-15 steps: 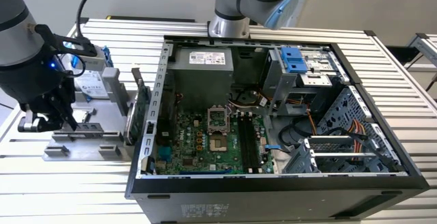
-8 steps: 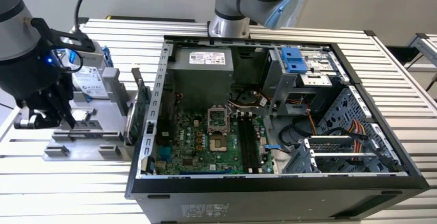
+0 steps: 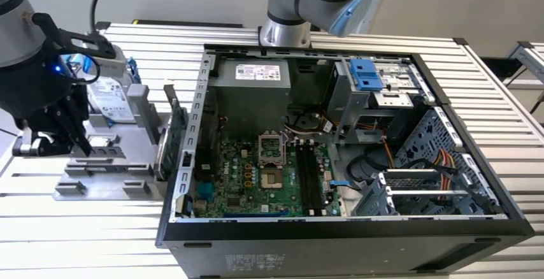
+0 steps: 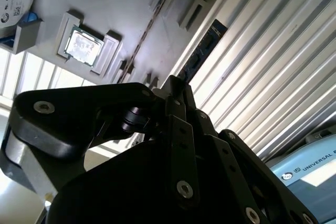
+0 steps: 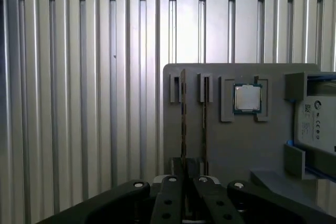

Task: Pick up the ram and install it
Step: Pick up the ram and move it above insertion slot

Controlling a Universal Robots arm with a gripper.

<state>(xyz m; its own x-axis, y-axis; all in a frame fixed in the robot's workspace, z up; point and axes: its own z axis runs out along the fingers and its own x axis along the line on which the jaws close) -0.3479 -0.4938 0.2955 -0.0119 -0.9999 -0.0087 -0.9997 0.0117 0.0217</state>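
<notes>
A white printed label covers the top of the hard drive [image 3: 109, 97] at the far end of the grey holder [image 3: 102, 186]; its lines and small marks are too fine to read. A white sticker with print stands on the power supply [image 3: 251, 85], in the far corner of the computer case [image 3: 340, 231] on the exterior view's left. Pale print runs low on the case's near outer wall. In the second wrist view, dark lettering and a round mark stand on a light-blue arm part [image 4: 310, 174]. Chip markings on the ram [image 4: 202, 56] cannot be made out.
</notes>
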